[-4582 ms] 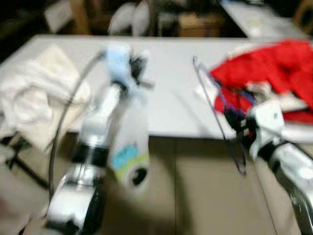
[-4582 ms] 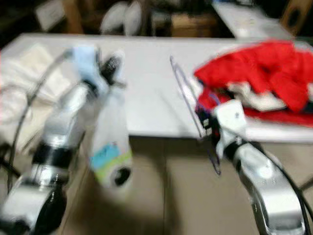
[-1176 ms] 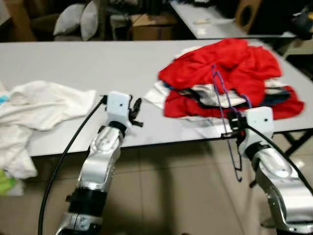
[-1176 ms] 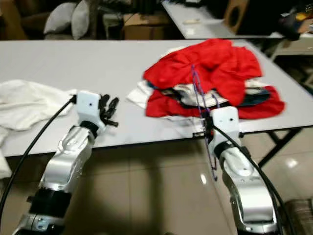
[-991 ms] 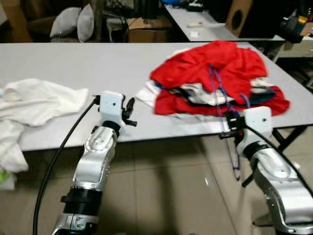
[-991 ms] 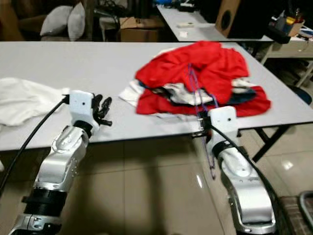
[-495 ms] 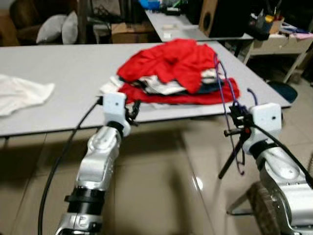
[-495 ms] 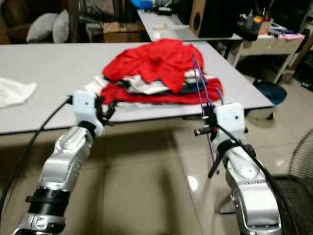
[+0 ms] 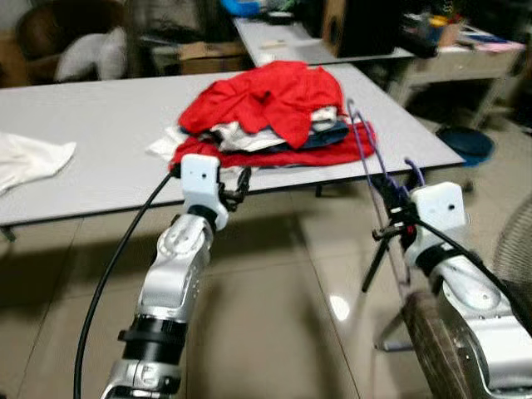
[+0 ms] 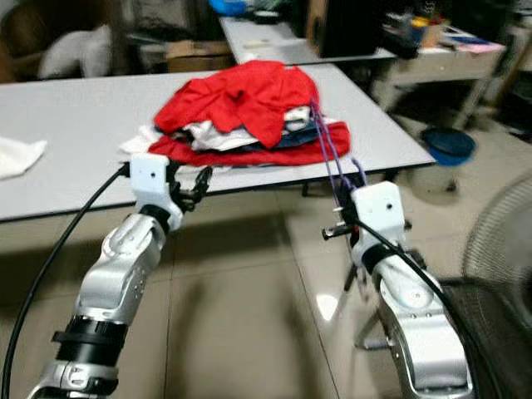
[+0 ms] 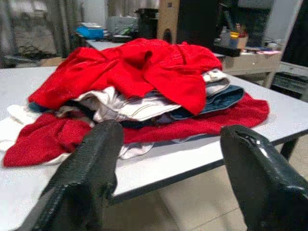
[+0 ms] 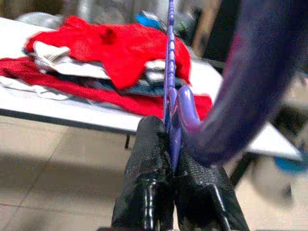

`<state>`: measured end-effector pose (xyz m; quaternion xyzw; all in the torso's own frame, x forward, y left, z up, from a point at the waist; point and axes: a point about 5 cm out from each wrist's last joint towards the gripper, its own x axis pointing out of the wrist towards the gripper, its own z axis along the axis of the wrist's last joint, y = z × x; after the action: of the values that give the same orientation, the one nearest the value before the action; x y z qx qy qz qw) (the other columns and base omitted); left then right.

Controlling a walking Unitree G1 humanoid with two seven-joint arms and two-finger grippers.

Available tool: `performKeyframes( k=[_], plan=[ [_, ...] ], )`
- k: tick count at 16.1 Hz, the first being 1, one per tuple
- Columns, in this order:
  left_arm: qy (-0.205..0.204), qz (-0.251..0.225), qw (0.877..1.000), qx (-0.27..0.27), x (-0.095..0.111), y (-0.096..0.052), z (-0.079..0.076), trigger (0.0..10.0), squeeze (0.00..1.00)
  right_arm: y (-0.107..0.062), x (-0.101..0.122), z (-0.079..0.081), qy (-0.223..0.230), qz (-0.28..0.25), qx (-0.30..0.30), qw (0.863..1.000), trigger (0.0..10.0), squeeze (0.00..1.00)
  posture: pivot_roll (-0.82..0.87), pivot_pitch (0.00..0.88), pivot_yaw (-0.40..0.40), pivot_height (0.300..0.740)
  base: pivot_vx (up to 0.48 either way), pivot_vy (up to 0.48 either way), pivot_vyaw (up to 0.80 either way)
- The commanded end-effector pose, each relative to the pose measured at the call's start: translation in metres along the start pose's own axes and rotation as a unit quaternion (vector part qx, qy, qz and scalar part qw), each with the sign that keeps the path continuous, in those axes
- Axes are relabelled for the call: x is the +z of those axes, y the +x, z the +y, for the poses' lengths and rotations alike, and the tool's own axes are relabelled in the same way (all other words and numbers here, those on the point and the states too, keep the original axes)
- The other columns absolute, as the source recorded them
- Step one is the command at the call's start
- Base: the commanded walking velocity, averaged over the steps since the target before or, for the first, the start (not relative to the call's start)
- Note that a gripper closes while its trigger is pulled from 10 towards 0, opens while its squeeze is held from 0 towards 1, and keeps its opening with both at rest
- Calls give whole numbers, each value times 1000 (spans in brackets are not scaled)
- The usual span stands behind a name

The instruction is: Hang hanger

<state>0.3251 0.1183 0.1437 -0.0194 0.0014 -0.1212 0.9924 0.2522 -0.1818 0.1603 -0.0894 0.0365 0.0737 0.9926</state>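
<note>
While its two black fingers (image 12: 144, 192) are pressed tight together, the right gripper (image 12: 171, 163) pinches the thin purple wire of a hanger (image 9: 370, 162), which rises from between the pads and leans back toward the table, with its curved hook (image 12: 250, 82) looming blurred and close to the wrist camera. From the head camera, this gripper sits at about four o'clock in the scene, out beyond the table's near corner and over the tiled floor (image 9: 274, 332); the hanger's long wire runs up toward twelve o'clock and passes in front of the clothes. At about nine o'clock from it, the left gripper (image 11: 166, 159) hangs just off the table's front edge with its fingers (image 11: 91, 168) spread wide apart and nothing between them. Straight ahead of that gripper, a heap of clothes (image 9: 266, 112) lies on the grey table (image 9: 100, 125): a crumpled red garment (image 11: 139, 62) on top, white and dark blue layers beneath, more red cloth at the bottom. Farther along the table, at ten o'clock, lies a white cloth (image 9: 29, 158). At two o'clock on the floor sits a blue basin (image 10: 449, 143), and behind the table stands a second table (image 10: 283, 33) with clutter.
</note>
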Motion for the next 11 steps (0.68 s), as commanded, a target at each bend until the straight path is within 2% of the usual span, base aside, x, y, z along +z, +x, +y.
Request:
performKeyframes(
  k=[1,2,3,5,8,11],
  plan=[
    [1,-2,1000,-1,2,1,-1,10000,710,-3,2,-9,30,0,-20,999,10000,0,-119,0,15,740,281,0,0],
    [2,-2,1000,0,1,1,-1,10000,710,-3,4,-8,59,-11,-16,998,10000,0,-120,0,15,740,285,0,0],
    [2,-2,1000,0,1,1,-1,10000,710,-3,4,-8,59,-11,-16,998,10000,0,-120,0,15,740,285,0,0],
    [2,-2,1000,1,1,0,-1,10000,710,-3,7,-5,96,-21,-3,995,10000,0,-117,0,13,740,283,0,0],
    [5,-10,1000,3,5,1,2,10000,706,0,3,-4,45,15,-14,999,10000,0,-118,0,17,740,282,0,0],
    [8,-12,1000,3,7,3,3,10000,710,0,3,-2,45,20,-8,999,10000,0,-119,0,21,740,289,0,0]
  ],
)
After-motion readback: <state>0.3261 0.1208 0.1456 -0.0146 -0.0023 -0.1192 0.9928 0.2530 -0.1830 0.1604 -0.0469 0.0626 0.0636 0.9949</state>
